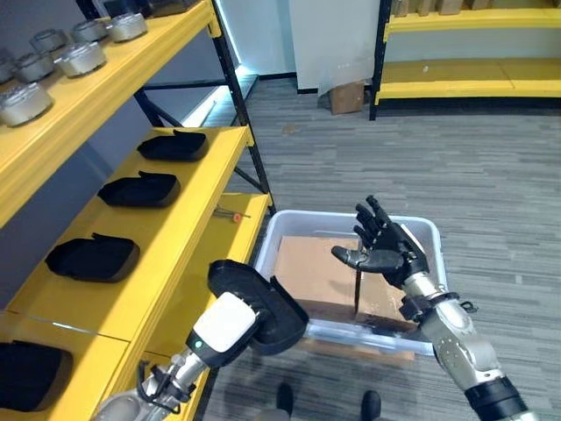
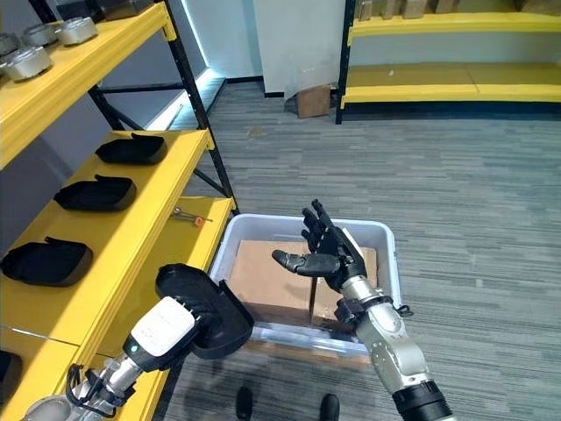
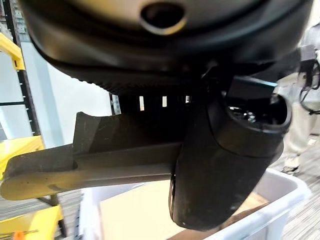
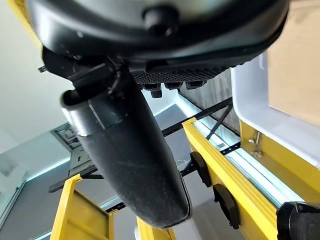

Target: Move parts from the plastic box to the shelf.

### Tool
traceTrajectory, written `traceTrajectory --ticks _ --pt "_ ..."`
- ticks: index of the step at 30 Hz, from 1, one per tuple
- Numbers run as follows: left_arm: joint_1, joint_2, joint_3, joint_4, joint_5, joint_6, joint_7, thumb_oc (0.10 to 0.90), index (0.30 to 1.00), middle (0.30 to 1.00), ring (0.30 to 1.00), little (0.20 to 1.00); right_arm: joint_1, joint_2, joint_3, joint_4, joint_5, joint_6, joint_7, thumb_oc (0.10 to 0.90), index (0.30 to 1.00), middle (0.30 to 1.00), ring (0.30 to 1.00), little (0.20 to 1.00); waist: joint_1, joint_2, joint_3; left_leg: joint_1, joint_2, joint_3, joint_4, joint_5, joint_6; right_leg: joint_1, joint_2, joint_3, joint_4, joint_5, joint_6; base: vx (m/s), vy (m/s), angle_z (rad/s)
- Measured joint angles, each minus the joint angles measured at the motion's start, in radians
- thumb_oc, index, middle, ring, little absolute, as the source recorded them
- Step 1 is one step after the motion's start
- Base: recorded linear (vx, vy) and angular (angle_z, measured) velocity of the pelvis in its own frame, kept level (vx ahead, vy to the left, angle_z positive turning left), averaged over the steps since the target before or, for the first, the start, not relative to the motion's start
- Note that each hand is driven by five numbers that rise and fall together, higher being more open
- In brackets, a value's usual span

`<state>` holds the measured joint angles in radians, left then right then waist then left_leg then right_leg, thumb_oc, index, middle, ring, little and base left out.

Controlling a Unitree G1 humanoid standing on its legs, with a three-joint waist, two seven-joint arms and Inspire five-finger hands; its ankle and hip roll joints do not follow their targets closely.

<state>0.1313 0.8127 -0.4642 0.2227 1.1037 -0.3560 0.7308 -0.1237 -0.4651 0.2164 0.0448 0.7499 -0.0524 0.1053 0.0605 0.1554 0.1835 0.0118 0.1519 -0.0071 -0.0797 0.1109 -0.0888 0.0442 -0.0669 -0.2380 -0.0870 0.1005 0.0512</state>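
A yellow shelf (image 1: 188, 237) stands on the robot's left, with four black parts (image 1: 140, 189) lined up on its middle level. On the floor just beside it sits a white plastic box (image 1: 421, 230) lined with brown cardboard (image 1: 320, 272). The left hand (image 1: 230, 320) grips a black part (image 1: 267, 309) by the box's near-left corner. The right hand (image 1: 386, 246) hovers above the box, fingers spread, holding nothing.

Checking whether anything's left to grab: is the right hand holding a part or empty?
Empty: the right hand hovers open above the plastic box, fingers spread.
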Motion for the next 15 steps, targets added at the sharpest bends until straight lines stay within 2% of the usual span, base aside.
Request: traceTrajectory --ticks 2,3,4,5,6,7,8,9,11,12,14,15 --pt "0.013 -0.001 0.026 -0.032 0.001 0.003 0.000 0.400 0.300 0.300 0.300 0.300 -0.002 0.008 0.005 0.001 0.000 0.015 -0.005 0.900 1.000 1.000 1.000 1.000 0.034 0.002 0.002 -0.035 0.001 -0.023 0.019 0.011 -0.012 -0.007 0.001 -0.031 0.000 -0.011 -0.002 -0.15 0.001 0.47" --pt "0.020 -0.001 0.056 -0.064 0.002 0.002 0.001 0.400 0.300 0.300 0.300 0.300 -0.001 0.023 0.008 0.002 -0.001 0.013 -0.005 0.900 1.000 1.000 1.000 1.000 0.047 0.002 0.006 -0.074 -0.011 -0.023 0.042 0.029 -0.035 -0.019 0.003 -0.062 0.001 -0.010 -0.001 -0.28 -0.017 0.93" --pt "0.012 -0.001 0.097 -0.120 0.002 -0.001 0.001 0.400 0.300 0.300 0.300 0.300 0.012 0.028 0.030 0.004 -0.001 0.006 -0.011 0.900 1.000 1.000 1.000 1.000 0.048 -0.014 0.021 -0.123 -0.043 -0.001 0.037 0.126 -0.060 -0.024 -0.021 -0.131 0.003 -0.009 -0.005 -0.25 -0.028 1.54" --pt "0.001 0.008 0.133 -0.185 0.001 -0.002 0.004 0.400 0.300 0.300 0.300 0.300 0.029 0.023 0.046 0.003 0.000 0.003 -0.016 0.900 1.000 1.000 1.000 1.000 0.047 -0.038 0.040 -0.142 -0.067 0.049 -0.008 0.235 -0.079 -0.025 -0.052 -0.188 0.008 -0.011 -0.027 -0.24 -0.010 1.68" --pt "-0.010 0.023 0.153 -0.227 -0.002 -0.003 0.029 0.400 0.300 0.300 0.300 0.300 0.034 0.018 0.066 0.004 0.000 0.003 -0.015 0.900 1.000 1.000 1.000 1.000 0.061 -0.057 0.063 -0.153 -0.063 0.130 0.003 0.249 -0.098 -0.016 -0.067 -0.229 -0.002 -0.011 -0.058 -0.17 0.014 1.23" --pt "-0.028 0.037 0.156 -0.239 -0.006 -0.016 0.059 0.400 0.300 0.300 0.300 0.300 0.048 0.022 0.086 0.002 0.000 0.007 -0.009 0.900 1.000 1.000 1.000 1.000 0.079 -0.083 0.079 -0.168 -0.064 0.221 0.110 0.132 -0.047 -0.005 -0.086 -0.257 -0.005 -0.002 -0.062 -0.18 0.025 1.00" --pt "-0.045 0.062 0.160 -0.238 -0.014 -0.034 0.071 0.400 0.300 0.300 0.300 0.300 0.080 0.023 0.101 -0.007 0.010 0.008 0.003 0.900 1.000 1.000 1.000 1.000 0.073 -0.125 0.090 -0.165 -0.061 0.308 0.262 0.002 -0.009 0.011 -0.124 -0.293 0.001 -0.008 -0.068 -0.19 0.064 1.00" --pt "-0.046 0.079 0.165 -0.234 -0.030 -0.046 0.083 0.400 0.300 0.300 0.300 0.300 0.090 0.023 0.105 -0.016 0.010 0.008 0.006 0.900 1.000 1.000 1.000 1.000 0.056 -0.140 0.090 -0.149 -0.041 0.338 0.319 -0.033 -0.013 0.021 -0.135 -0.308 0.002 -0.017 -0.061 -0.21 0.089 0.96" --pt "-0.052 0.081 0.164 -0.218 -0.070 -0.091 0.091 0.400 0.300 0.300 0.300 0.300 0.092 0.027 0.092 -0.022 0.012 0.003 0.007 0.900 1.000 1.000 1.000 1.000 0.036 -0.135 0.089 -0.093 0.010 0.368 0.376 -0.083 -0.009 0.030 -0.144 -0.341 0.018 -0.021 -0.055 -0.21 0.200 0.76" --pt "-0.077 0.064 0.153 -0.202 -0.130 -0.143 0.086 0.400 0.300 0.300 0.300 0.300 0.107 0.030 0.067 -0.038 0.022 -0.012 0.002 0.900 1.000 1.000 1.000 1.000 -0.007 -0.134 0.089 -0.066 0.042 0.411 0.403 -0.107 -0.007 0.032 -0.161 -0.385 0.043 -0.025 -0.044 -0.17 0.264 0.80" --pt "-0.089 0.017 0.150 -0.203 -0.224 -0.202 0.075 0.400 0.300 0.300 0.300 0.300 0.109 0.036 0.029 -0.041 0.022 -0.016 0.001 0.900 1.000 1.000 1.000 1.000 -0.012 -0.129 0.087 -0.012 -0.002 0.388 0.279 -0.112 -0.003 -0.005 -0.188 -0.370 0.110 -0.025 -0.008 -0.12 0.240 0.51" --pt "-0.103 -0.009 0.147 -0.202 -0.260 -0.223 0.054 0.400 0.300 0.300 0.300 0.300 0.112 0.044 0.015 -0.041 0.021 -0.018 -0.009 0.900 1.000 1.000 1.000 1.000 -0.016 -0.132 0.085 -0.004 -0.024 0.371 0.246 -0.116 0.004 -0.009 -0.202 -0.366 0.121 -0.022 -0.004 -0.13 0.263 0.52"
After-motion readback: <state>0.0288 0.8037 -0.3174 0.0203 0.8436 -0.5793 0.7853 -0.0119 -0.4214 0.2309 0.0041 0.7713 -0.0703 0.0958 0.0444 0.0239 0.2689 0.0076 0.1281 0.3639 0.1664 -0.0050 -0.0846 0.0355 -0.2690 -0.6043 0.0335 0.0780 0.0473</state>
